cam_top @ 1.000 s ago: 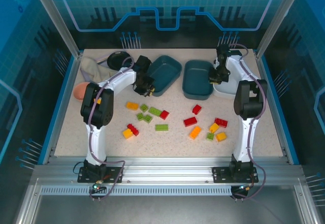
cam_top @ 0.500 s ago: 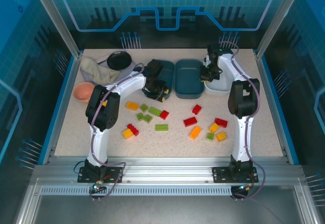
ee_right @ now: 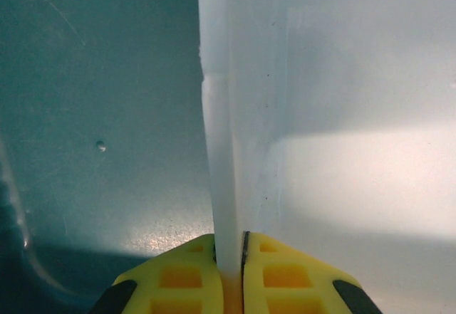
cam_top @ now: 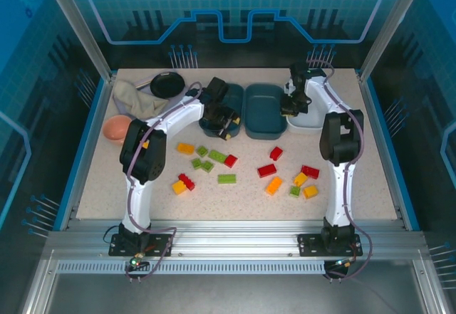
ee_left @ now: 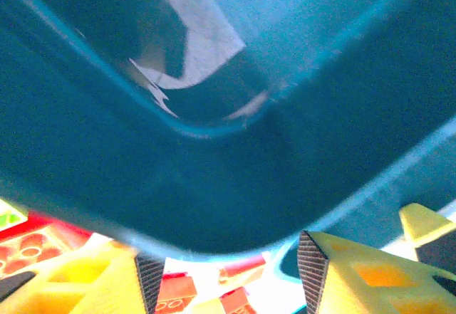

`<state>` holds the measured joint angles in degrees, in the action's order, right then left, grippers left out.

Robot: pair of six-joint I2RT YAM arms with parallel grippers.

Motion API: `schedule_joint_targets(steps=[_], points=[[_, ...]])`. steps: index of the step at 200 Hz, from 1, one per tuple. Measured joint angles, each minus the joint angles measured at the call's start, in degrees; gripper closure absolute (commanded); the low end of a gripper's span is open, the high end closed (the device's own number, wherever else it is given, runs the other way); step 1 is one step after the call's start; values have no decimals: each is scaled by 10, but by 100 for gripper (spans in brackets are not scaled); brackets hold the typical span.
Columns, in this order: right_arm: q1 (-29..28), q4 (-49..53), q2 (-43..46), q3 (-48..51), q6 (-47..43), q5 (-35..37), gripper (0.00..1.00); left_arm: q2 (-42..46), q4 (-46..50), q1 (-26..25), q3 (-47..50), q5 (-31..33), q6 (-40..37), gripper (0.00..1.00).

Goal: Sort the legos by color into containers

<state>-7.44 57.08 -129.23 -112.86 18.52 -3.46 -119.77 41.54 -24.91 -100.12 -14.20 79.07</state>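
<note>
Now that the left teal tray (cam_top: 236, 97) has been pulled beside the middle teal tray (cam_top: 263, 112), the left gripper (ee_left: 228, 257) loosens, jaws apart; the right gripper (ee_right: 228, 246) pinches the white tray (ee_right: 335, 114) by its wall. The legos (cam_top: 267, 170) await sorting.

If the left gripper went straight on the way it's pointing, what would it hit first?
Probably the left dark teal plastic tray: its rounded wall sits just ahead of the left gripper, though depth is unclear.

Speckled beige tabletop (cam_top: 235, 203) underneath, blue-edged, aluminium frame posts (cam_top: 75, 25) at corners, blue-lit patterned panels (cam_top: 142, 8) ahead and to sides.
</note>
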Motion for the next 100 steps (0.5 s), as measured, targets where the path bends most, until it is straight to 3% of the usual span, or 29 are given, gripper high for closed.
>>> schedule_joint_targets(steps=[53,100], points=[[3,-2,16,23,-8,0,100,15,2,43,-15,4,-32,51],[2,-2,15,17,9,-5,100,15,-3,43,-9,4,-41,47]])
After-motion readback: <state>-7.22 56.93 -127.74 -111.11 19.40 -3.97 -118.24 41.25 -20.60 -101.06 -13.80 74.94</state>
